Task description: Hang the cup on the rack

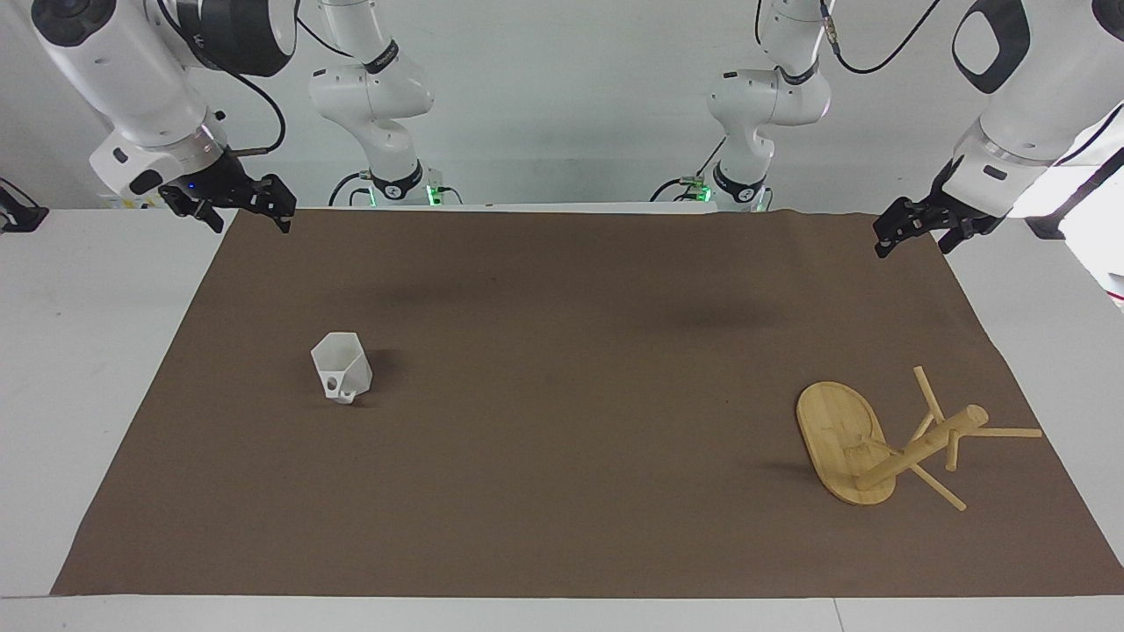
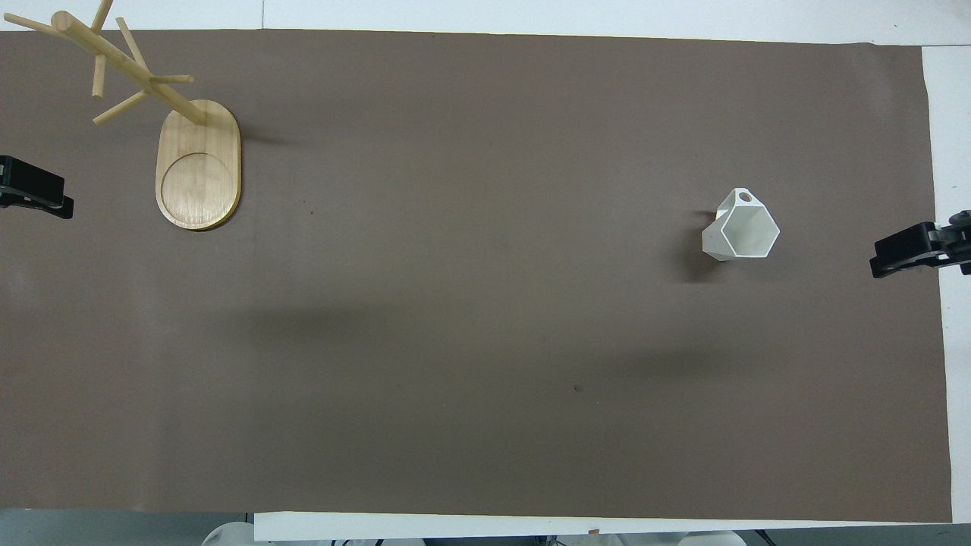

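Note:
The white faceted cup (image 1: 342, 369) stands upright on the brown mat, toward the right arm's end of the table; it also shows in the overhead view (image 2: 743, 231), handle on the side away from the robots. The bamboo rack (image 1: 843, 439) stands on its oval base toward the left arm's end (image 2: 199, 163), its post and pegs bare. My right gripper (image 1: 250, 221) hangs open and empty over the mat's edge at its own end (image 2: 906, 256). My left gripper (image 1: 913, 246) hangs open and empty over the mat's edge at its end (image 2: 34, 196). Both are well apart from cup and rack.
A brown mat (image 1: 562, 421) covers most of the white table (image 1: 88, 351). Nothing else lies on the mat between cup and rack. The arm bases stand at the robots' edge of the table.

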You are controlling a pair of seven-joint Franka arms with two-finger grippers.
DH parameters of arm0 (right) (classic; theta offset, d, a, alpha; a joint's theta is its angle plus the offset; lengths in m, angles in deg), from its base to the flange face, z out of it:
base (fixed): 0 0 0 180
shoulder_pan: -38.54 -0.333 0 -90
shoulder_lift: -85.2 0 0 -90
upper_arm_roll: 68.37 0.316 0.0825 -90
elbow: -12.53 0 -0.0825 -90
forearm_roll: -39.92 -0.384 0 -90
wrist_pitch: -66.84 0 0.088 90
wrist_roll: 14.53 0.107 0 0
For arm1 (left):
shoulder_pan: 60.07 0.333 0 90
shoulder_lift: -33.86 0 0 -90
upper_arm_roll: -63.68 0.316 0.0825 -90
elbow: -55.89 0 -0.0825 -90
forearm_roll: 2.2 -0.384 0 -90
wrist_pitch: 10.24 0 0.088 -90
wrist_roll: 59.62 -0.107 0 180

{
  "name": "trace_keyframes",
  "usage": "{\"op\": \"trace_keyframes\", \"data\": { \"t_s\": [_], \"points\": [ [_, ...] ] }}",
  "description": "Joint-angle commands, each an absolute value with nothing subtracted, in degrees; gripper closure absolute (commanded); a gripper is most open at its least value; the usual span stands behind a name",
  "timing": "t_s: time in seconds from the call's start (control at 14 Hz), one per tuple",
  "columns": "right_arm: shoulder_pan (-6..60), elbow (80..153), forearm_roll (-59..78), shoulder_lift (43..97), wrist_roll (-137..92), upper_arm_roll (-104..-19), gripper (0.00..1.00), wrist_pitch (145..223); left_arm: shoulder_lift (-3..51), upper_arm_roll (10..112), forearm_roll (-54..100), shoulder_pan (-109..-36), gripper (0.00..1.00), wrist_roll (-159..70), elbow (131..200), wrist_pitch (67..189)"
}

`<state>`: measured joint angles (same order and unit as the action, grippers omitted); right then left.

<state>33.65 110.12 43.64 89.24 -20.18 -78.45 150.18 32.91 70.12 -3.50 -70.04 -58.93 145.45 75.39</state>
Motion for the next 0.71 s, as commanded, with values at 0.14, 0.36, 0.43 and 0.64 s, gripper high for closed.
{"op": "trace_keyframes", "data": {
  "t_s": [0.14, 0.36, 0.43, 0.64],
  "points": [
    [33.18, 111.14, 43.96, 90.21, -19.27, -78.74, 0.00, 150.95, 32.98, 70.19, -4.66, -70.01, 0.00, -59.62, 145.37, 74.66],
    [32.92, 111.14, 43.79, 90.21, -20.84, -78.13, 0.00, 150.16, 32.98, 70.19, -4.66, -70.01, 0.00, -59.62, 145.45, 74.66],
    [32.40, 110.71, 43.87, 90.38, -24.42, -77.95, 0.00, 150.25, 32.98, 70.19, -4.66, -70.01, 0.00, -59.62, 145.45, 74.66],
    [33.09, 109.56, 41.78, 89.24, -37.76, -78.65, 0.00, 152.17, 33.07, 70.19, -4.66, -70.01, 0.00, -59.62, 145.45, 74.66]
  ]
}}
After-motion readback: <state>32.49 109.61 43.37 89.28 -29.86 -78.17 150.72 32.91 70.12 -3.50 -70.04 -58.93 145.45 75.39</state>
